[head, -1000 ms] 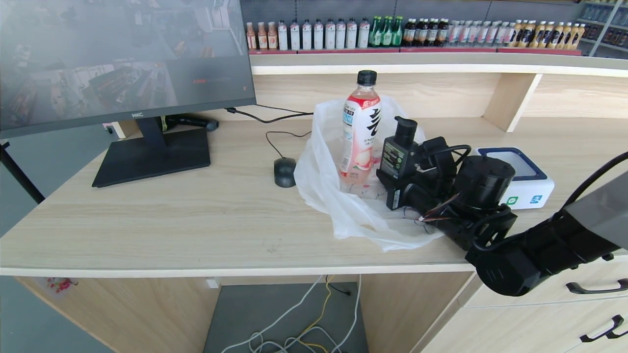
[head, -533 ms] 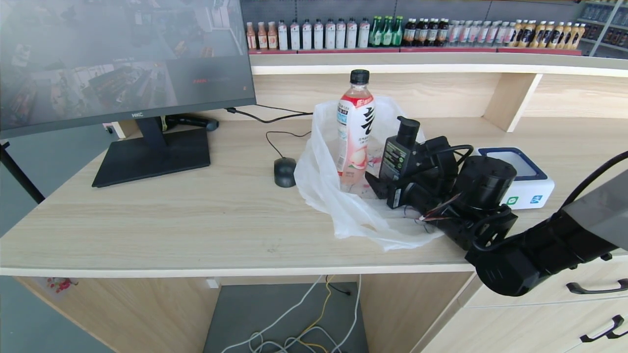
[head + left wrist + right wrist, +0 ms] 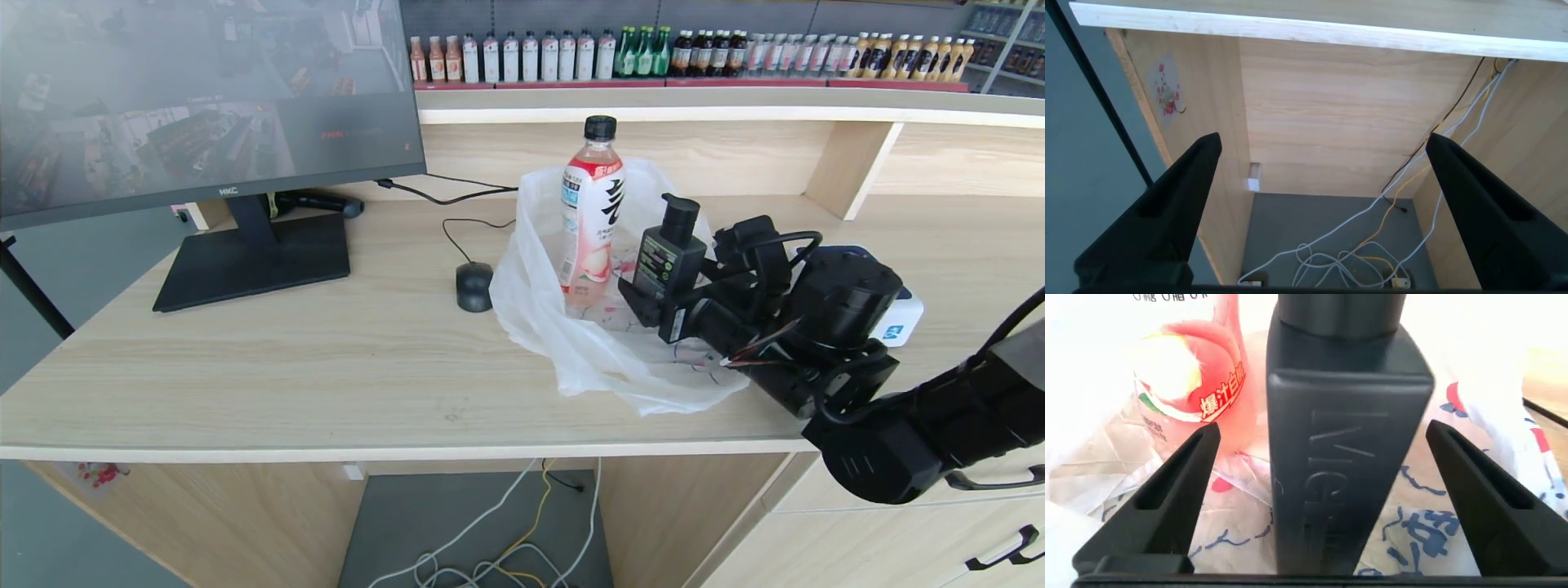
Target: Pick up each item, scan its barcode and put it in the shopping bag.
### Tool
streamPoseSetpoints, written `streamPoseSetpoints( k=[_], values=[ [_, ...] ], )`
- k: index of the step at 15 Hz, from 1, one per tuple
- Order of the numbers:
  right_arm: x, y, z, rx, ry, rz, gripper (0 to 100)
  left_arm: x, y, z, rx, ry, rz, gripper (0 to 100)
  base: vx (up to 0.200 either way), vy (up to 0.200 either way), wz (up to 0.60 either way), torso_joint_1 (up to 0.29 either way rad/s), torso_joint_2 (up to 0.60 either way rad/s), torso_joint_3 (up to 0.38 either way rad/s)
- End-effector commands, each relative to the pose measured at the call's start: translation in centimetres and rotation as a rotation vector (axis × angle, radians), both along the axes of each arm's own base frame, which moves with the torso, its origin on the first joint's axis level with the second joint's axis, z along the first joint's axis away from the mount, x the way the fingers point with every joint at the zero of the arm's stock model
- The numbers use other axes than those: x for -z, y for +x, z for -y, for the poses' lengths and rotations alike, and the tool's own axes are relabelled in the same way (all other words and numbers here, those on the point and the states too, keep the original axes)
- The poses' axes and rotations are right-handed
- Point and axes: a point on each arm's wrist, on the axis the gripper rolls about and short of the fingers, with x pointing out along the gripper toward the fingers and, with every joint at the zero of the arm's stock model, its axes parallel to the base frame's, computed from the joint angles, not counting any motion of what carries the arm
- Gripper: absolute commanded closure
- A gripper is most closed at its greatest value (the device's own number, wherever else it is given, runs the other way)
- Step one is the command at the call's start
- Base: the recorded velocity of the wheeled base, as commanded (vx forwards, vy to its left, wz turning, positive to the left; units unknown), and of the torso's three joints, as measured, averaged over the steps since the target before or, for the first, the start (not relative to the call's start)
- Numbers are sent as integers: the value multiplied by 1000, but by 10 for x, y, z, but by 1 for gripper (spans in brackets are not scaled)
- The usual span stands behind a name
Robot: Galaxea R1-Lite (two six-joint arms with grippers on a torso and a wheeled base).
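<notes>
Bottle (image 3: 663,253) upright within spread right gripper (image 3: 653,310)

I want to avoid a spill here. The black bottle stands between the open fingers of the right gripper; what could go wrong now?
1. When it pulls back, the right gripper may brush the black bottle and tip it.
2. The tall peach drink bottle stands close beside it and could be knocked over too.
3. The thin shopping bag lies under the gripper and might snag.
</notes>
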Motion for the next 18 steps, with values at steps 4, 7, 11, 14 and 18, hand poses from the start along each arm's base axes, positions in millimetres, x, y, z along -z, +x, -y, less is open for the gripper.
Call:
streamPoseSetpoints(
  k=[4, 7, 11, 14, 18],
  values=[
    [-39, -46, 13, -20, 34, 81, 0, 0, 0, 0, -1, 0, 1, 0, 0, 0, 0, 0, 0, 0],
    [-47, -72, 24, -20, 41, 97, 0, 0, 0, 0, -1, 0, 1, 0, 0, 0, 0, 0, 0, 0],
    [-42, -128, 52, -15, 33, 85, 0, 0, 0, 0, 1, 0, 1, 0, 0, 0, 0, 0, 0, 0],
    [-15, -187, 81, 19, 18, 33, 0, 0, 0, 0, -1, 0, 1, 0, 0, 0, 0, 0, 0, 0],
    [10, -233, 104, 34, 17, -52, 0, 0, 0, 0, -1, 0, 1, 0, 0, 0, 0, 0, 0, 0]
  ],
)
